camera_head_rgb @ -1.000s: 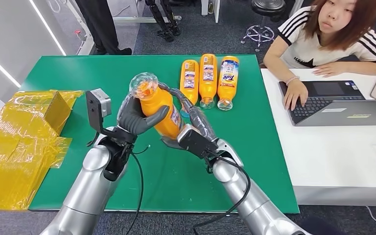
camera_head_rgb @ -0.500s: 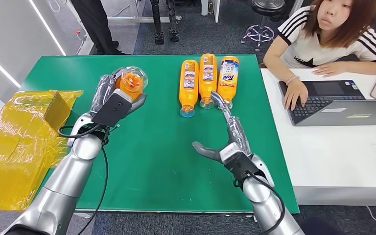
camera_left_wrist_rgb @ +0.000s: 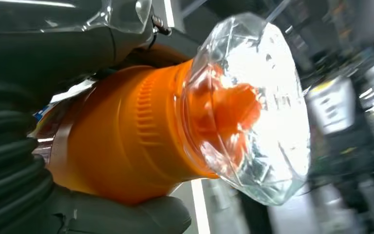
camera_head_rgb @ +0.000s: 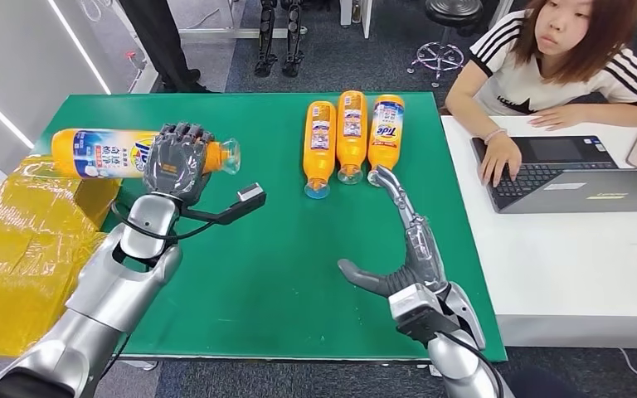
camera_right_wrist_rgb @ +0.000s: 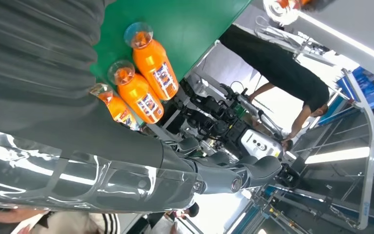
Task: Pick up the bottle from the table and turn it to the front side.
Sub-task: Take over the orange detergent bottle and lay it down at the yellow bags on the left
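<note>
Head view shows my left hand (camera_head_rgb: 178,159) now clamping the orange plastic detergent bottle with the clear cap (camera_head_rgb: 120,153) sideways, label up, over the green bench (camera_head_rgb: 282,249) near its left edge; half a second ago it pointed cap-first at me, so I judge the turn nearly done. My right hand (camera_head_rgb: 402,240), fingers apart and empty, hovers near three lying orange bottles (camera_head_rgb: 351,137), with open room mid-bench for set-down.

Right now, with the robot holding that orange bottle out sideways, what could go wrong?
The left hand grips the bottle near its clear cap end, so the long body sticks out unsupported and might tip or slip.

The bottle hangs past the green table's edge, above the yellow wrapping, so a drop would likely miss the table.

The open right hand has fingers reaching near three lying bottles and could nudge them.
</note>
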`<state>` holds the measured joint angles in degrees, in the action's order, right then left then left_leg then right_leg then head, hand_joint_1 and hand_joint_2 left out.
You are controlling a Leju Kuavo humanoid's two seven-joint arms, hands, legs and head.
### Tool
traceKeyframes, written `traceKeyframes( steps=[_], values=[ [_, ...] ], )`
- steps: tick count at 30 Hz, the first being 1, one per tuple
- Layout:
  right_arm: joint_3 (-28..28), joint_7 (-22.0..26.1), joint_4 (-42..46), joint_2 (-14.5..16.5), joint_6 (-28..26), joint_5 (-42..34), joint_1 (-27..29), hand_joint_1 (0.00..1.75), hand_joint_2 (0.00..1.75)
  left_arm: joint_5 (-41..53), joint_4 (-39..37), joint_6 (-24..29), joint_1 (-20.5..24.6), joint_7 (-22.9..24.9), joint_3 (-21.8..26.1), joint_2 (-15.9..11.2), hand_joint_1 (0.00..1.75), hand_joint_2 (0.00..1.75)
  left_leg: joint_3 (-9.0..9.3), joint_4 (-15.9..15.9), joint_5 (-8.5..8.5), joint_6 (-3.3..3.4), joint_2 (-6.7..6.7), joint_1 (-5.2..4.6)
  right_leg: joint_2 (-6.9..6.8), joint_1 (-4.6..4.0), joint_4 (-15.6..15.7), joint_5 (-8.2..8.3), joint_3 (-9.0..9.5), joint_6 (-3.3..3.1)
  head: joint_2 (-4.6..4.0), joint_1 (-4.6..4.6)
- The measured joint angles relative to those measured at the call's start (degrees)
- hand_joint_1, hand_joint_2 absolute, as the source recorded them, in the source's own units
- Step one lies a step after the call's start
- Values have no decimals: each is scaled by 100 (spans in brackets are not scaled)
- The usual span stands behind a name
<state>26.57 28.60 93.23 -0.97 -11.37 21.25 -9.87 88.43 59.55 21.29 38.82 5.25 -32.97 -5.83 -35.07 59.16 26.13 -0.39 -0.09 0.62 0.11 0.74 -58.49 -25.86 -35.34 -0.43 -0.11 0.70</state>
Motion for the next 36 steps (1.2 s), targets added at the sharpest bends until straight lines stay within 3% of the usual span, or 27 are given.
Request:
traceKeyframes(
  steps=[10, 18, 23, 26, 27, 30, 31, 36],
  values=[
    [-58, -121, 196, -55, -113, 232, 408, 0, 175, 133, -954, -412, -286, 1245, -513, -462, 175, 175, 3, -4, 5, -7, 16, 1, 18, -1, -2, -2, -2, -2, 0, 1],
    [-198, -100, 366, -145, -173, 282, 784, 0, 175, 134, -1561, -500, -753, 1226, -500, -941, 175, 175, 1, -5, 8, -10, 15, 2, 17, -2, -1, -7, -6, -4, 0, 0],
    [-211, -104, 493, -150, -107, 360, 921, 0, 175, 135, -1942, -369, -788, 865, -282, -1027, 175, 175, 3, -5, 8, -10, 13, 2, 13, -2, -2, -6, -2, -5, 0, -1],
    [-211, -123, 575, -150, -73, 430, 955, 0, 175, 140, -2078, -124, -791, 678, -189, -1021, 165, 175, 6, -5, 8, -10, 12, 1, 13, -1, -2, -6, 1, -5, 0, -1],
    [-211, -129, 600, -150, -71, 444, 961, 0, 175, 140, -2113, -37, -791, 614, -173, -1018, 147, 175, 7, -5, 8, -10, 12, 1, 13, -1, -2, -6, 1, -5, 0, 0],
    [-211, -142, 655, -163, -69, 437, 964, 0, 175, 138, -2187, 206, -791, 372, -118, -1001, 25, 175, 7, -5, 7, -10, 12, 2, 11, -1, -2, -5, 1, -5, 0, 0],
    [-211, -142, 670, -174, -69, 421, 961, 0, 175, 138, -2202, 269, -791, 288, -98, -993, 0, 175, 8, -5, 7, -10, 12, 2, 11, -1, -2, -5, 1, -5, 0, 0],
    [-211, -157, 743, -236, -76, 350, 953, 0, 175, 138, -2235, 443, -768, -53, 59, -917, 0, 175, 8, -5, 7, -10, 11, 1, 11, -1, -2, -5, 2, -5, 0, -1]
  ],
)
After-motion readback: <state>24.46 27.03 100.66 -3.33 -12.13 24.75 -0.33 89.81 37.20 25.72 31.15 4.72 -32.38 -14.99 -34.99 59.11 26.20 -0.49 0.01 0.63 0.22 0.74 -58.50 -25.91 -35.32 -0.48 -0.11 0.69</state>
